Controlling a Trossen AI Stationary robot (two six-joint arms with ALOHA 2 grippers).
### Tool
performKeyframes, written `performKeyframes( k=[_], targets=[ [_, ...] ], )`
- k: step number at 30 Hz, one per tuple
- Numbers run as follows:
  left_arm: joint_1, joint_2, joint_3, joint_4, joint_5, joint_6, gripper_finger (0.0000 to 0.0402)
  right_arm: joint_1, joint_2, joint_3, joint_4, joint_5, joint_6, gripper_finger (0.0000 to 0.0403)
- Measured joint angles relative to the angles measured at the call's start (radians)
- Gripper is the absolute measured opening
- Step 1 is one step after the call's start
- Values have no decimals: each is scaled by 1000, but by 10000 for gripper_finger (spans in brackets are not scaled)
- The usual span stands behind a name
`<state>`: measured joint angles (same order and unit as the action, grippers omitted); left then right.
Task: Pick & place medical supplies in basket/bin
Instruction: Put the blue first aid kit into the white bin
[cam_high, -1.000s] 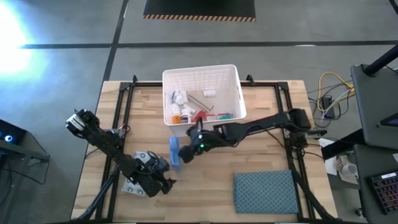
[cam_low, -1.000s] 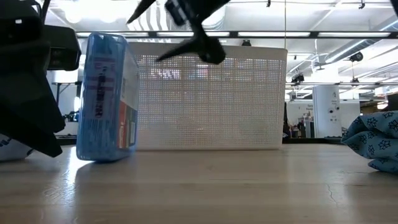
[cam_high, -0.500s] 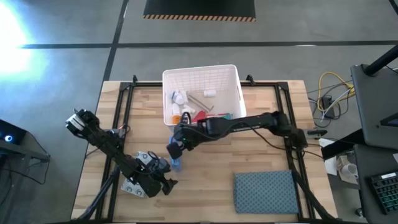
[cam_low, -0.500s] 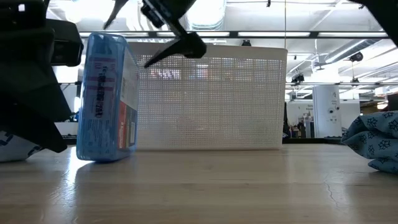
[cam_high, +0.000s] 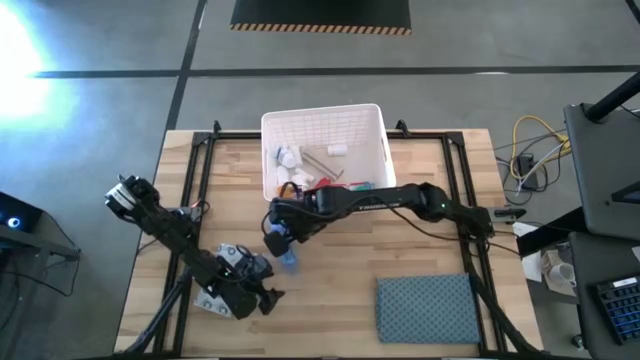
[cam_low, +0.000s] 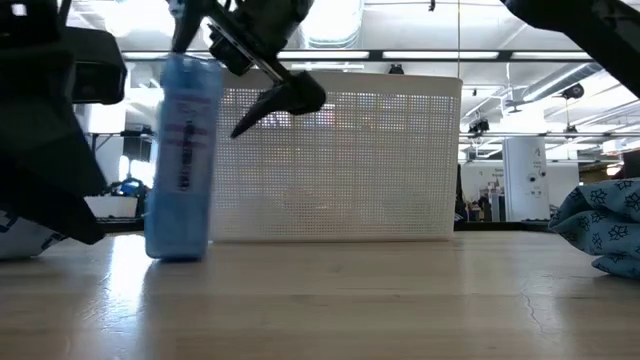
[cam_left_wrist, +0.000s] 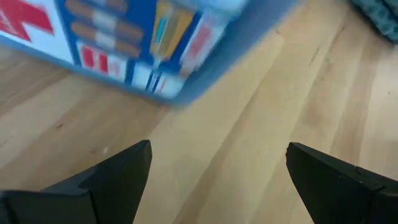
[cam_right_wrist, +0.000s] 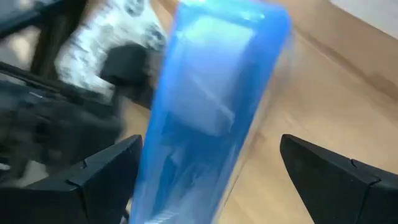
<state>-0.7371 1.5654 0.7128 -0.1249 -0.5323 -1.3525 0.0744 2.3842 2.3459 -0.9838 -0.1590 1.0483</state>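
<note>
just in front of the basket (cam_high: 322, 122), the right gripper (cam_high: 277, 238), fingers spread, straddles the upright first-aid box (cam_low: 185, 160); it should centre, then close squarely; the left gripper (cam_high: 243, 292), fingers apart, waits nearby.

The blue first-aid box (cam_high: 287, 255) stands on end on the tabletop (cam_high: 420, 250), just at 6 o'clock of the white basket (cam_high: 375, 125), leaving only a thin gap between them. The right pincer (cam_high: 278, 236) hangs spread over the box's top, its arm crossing the basket's 6 o'clock rim. At 8 o'clock the left pincer (cam_high: 262, 296) and a patterned packet (cam_high: 212, 298) crowd that side. Bare wood lies open at 4 o'clock, up to the cloth (cam_high: 428, 306).
</note>
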Motion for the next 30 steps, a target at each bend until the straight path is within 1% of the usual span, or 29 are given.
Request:
performKeyframes(
  k=[5,11,16,20,23,25,30],
  targets=[
    [-16,0,0,-26,1,0,349,-7,2,-2,-75,9,-41,355],
    [-18,0,0,-32,1,-2,349,-7,2,-5,-139,28,-107,316],
    [-35,0,0,-57,1,-25,349,-7,2,-5,-148,28,-155,264],
    [-59,0,0,-101,2,-90,349,-7,-4,7,-144,23,-182,211],
    [-78,0,1,-127,1,-142,349,-9,-35,7,-149,2,-191,171],
    [-90,0,6,-131,0,-163,349,-8,-70,7,-151,-1,-193,153],
    [-106,0,41,-138,1,-170,349,-4,-203,7,-139,-4,-171,153]
  ],
)
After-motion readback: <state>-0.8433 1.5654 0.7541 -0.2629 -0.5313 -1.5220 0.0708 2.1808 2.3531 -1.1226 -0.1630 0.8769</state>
